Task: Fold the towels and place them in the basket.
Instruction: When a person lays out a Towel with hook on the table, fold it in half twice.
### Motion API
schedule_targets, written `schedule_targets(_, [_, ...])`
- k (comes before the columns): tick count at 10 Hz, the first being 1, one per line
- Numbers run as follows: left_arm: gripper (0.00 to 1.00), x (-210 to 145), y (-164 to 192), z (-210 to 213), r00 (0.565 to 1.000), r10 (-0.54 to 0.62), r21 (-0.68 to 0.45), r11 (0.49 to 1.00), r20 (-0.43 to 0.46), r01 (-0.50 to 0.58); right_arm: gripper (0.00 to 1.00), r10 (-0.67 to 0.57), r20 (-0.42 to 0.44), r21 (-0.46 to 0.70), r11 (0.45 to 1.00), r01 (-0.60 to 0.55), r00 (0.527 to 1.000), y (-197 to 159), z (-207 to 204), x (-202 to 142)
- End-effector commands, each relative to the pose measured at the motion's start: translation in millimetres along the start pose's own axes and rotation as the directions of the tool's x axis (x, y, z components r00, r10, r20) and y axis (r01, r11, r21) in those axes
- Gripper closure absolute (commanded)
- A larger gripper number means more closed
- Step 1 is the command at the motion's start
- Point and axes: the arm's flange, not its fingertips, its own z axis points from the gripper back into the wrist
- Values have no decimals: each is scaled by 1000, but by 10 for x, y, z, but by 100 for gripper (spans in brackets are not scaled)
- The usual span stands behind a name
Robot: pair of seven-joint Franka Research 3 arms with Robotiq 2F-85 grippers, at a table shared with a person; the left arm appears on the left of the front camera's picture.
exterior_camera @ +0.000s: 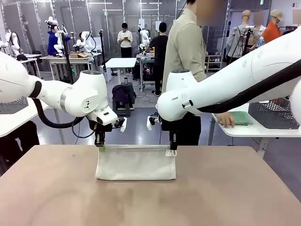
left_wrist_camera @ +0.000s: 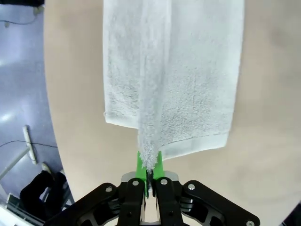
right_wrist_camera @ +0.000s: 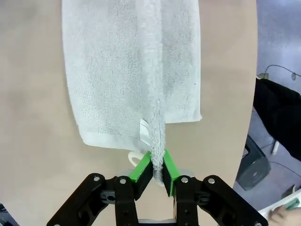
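Note:
A cream-white towel [exterior_camera: 136,164] hangs by its top edge over the brown table [exterior_camera: 150,202], its lower part lying on the tabletop. My left gripper [exterior_camera: 100,146] is shut on the towel's top left corner; my right gripper [exterior_camera: 172,150] is shut on the top right corner. In the left wrist view the green pads [left_wrist_camera: 140,165] pinch the towel [left_wrist_camera: 174,75] edge. The right wrist view shows the same pinch at my right gripper [right_wrist_camera: 157,170], beside a small white label on the towel [right_wrist_camera: 127,70]. A dark wire-mesh basket [exterior_camera: 277,114] sits on a white side table at right, next to a green towel [exterior_camera: 243,118].
A person stands beyond the far edge with a hand [exterior_camera: 226,120] on the white side table [exterior_camera: 254,129]. Another white table [exterior_camera: 11,120] stands at left. The towel hangs near the brown table's far edge, with open tabletop in front of it.

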Motion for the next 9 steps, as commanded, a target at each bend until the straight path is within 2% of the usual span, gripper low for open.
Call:
schedule_targets(1, [94,1,242,-97,999,11,-32,999,-32,-12,87,30,10,47,998,-30,1000,-202,-141,3])
schedule_targets(7, [94,-117,516,-536,999,26,-101,994,-40,-30,87,31,23,99,995,-34,999,-434,-566,-56])
schedule_targets(8, [75,-120,501,-527,999,14,-66,998,-40,-17,68,41,24,86,995,-43,999,-421,-570,-47])
schedule_targets(9, [75,-120,464,-485,999,11,-24,1000,-34,-12,68,55,24,59,997,-56,998,-386,-539,-35])
